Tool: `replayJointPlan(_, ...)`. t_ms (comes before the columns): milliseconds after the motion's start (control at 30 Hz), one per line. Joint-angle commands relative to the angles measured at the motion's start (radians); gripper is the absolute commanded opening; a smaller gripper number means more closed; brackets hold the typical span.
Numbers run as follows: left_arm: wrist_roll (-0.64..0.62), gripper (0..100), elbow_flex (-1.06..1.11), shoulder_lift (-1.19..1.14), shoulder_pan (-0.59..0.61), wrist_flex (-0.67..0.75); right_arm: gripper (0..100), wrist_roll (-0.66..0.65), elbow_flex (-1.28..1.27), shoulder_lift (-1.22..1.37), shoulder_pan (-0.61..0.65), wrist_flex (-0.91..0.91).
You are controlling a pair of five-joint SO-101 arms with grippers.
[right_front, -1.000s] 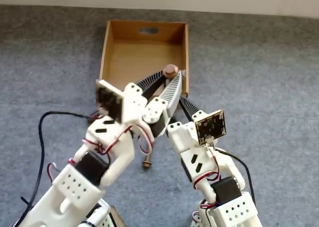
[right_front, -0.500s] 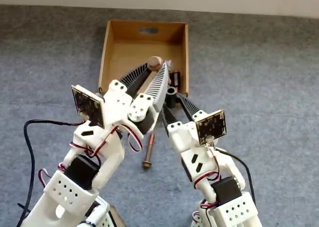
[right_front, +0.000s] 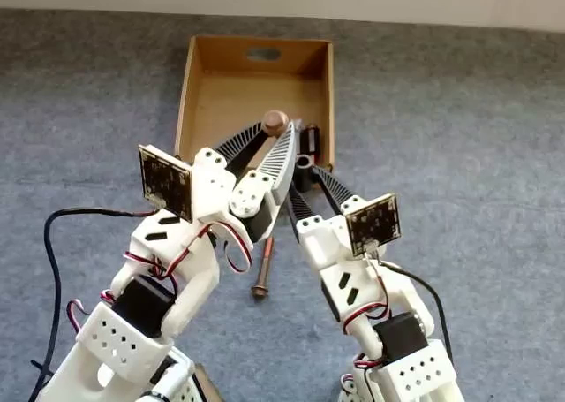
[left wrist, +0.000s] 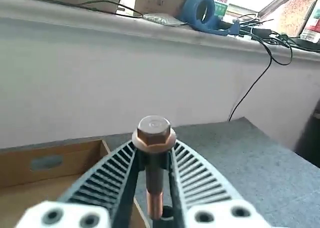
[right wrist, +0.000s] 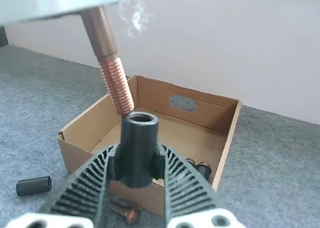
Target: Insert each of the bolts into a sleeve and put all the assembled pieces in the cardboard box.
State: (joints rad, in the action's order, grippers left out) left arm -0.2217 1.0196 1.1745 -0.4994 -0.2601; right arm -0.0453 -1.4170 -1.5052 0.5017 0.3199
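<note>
My left gripper is shut on a copper bolt, held upright with its hex head on top. The bolt's threaded tip hangs just above and slightly to one side of the mouth of a black sleeve. My right gripper is shut on that sleeve and holds it upright at the near right corner of the cardboard box. Assembled pieces lie inside the box by its right wall.
Another bolt lies on the grey carpet between the two arms. A loose black sleeve lies on the carpet outside the box. The carpet is open to the far left and right of the box.
My left gripper swung left with the bolt, then dropped slightly, bringing the bolt to the left of the sleeve's mouth. The right arm kept still.
</note>
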Motion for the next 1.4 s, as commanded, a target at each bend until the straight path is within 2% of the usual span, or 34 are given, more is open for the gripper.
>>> replayJointPlan(0, 0.002, 1, -0.035, 0.019, -0.019, -0.005, 0.6, 0.009, 0.013, -0.013, -0.012, -0.024)
replayJointPlan(200, 0.002, 1, -0.124, 0.018, -0.016, -0.008, 0.6, 0.006, 0.013, -0.013, -0.012, -0.024)
replayJointPlan(567, 0.006, 1, -0.145, -0.004, -0.018, -0.009, 0.6, 0.005, 0.013, -0.013, -0.012, -0.025)
replayJointPlan(800, 0.006, 1, -0.38, -0.208, -0.022, -0.213, 0.6, 0.005, 0.013, -0.013, -0.012, -0.025)
replayJointPlan(1367, 0.006, 1, -0.407, -0.249, -0.019, -0.29, 0.6, 0.003, 0.021, -0.013, -0.012, -0.028)
